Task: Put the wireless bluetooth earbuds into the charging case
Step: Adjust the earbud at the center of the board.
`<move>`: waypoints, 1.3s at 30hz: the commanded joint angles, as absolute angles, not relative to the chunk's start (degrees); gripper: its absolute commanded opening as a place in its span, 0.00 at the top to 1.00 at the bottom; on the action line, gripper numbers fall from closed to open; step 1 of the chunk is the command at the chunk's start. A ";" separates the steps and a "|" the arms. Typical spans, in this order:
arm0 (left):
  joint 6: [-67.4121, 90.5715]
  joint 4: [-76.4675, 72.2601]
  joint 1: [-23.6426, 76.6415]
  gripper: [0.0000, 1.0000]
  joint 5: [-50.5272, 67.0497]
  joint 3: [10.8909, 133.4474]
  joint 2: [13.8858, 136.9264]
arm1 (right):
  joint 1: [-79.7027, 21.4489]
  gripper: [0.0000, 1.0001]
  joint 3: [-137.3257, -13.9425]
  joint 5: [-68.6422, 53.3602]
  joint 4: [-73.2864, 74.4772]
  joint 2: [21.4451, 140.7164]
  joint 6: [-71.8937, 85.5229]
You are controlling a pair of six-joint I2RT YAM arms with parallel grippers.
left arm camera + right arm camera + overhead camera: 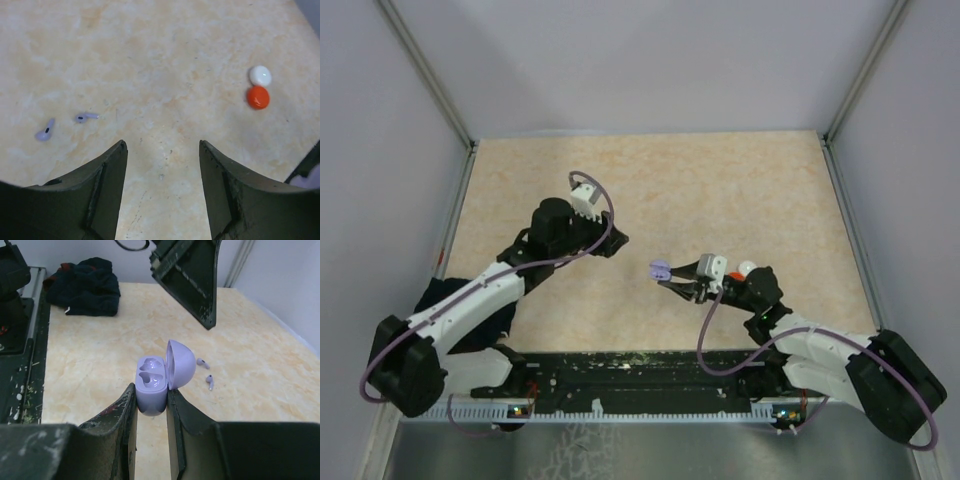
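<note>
My right gripper (150,393) is shut on an open light-purple charging case (151,381), held above the table; its lid (181,363) stands up and both sockets are empty. It also shows in the top view (660,270). Two greyish-purple earbuds (202,362) (210,382) lie on the table just beyond the case. In the left wrist view they lie apart at the left (45,131) (86,117). My left gripper (162,149) is open and empty, hovering above the table near them (616,240). No other earbuds are in view.
A white disc (260,75) and a red disc (258,97) lie touching on the table, next to my right wrist (746,267). A dark cloth (87,287) lies at the table's left edge under the left arm. Grey walls surround the table.
</note>
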State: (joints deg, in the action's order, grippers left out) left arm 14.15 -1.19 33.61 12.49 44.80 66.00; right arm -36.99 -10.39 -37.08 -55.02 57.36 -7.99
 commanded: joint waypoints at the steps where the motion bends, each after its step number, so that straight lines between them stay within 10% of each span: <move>1: 18.49 2.43 33.22 0.37 1.21 49.06 72.03 | -36.91 1.00 -8.43 -32.19 -65.94 56.71 -8.80; 20: 30.05 12.73 30.69 0.50 -14.32 61.48 96.92 | -36.99 1.00 -6.53 -29.66 -71.72 60.91 -7.35; 39: 22.44 11.78 27.59 0.42 -11.43 71.76 108.26 | -36.94 1.00 -6.95 -29.73 -71.19 62.38 -7.38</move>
State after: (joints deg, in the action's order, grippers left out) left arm 24.97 10.70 28.21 -13.04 67.99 104.79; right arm -36.99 -6.00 -29.78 -67.96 62.17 -7.70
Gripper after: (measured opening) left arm 0.588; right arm 0.242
